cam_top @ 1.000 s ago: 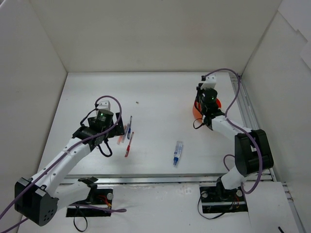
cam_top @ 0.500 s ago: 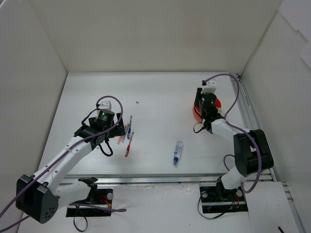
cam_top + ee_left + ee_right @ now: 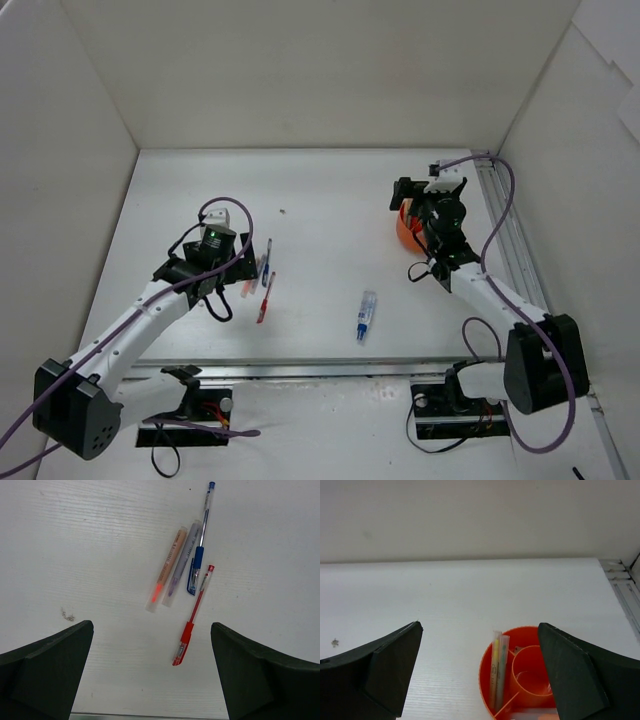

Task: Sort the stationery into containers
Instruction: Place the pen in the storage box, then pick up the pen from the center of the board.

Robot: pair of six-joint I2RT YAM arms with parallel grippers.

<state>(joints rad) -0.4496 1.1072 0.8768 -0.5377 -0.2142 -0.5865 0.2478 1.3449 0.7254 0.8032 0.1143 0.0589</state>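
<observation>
So, the left end effector point(image 3: 152, 627) is held wide open over the tabletop point(image 3: 75, 540) with nothing pinched in it. Four bits of stationery are laid out just ahead of it. An orange marker point(image 3: 167, 567) and a grey marker point(image 3: 182, 562) are set side by side, a blue pen point(image 3: 200, 545) is tucked right beside the grey one, and a red pen point(image 3: 192, 615) is parked just below them at much the same tilt. A blue-capped clear marker point(image 3: 366, 316) is left on its own nearer the middle of the tabletop, well apart from both arms. Over on the right, the right end effector point(image 3: 480, 626) is spread open too, empty, and hung over the orange cup point(image 3: 484, 677). In the cup's outer ring two slim pieces are propped near the left wall: a yellow marker point(image 3: 495, 667) and a pale marker point(image 3: 503, 662) that's probably light green or clear, hard to call from this angle. A round inner divider can be made out as well.
</observation>
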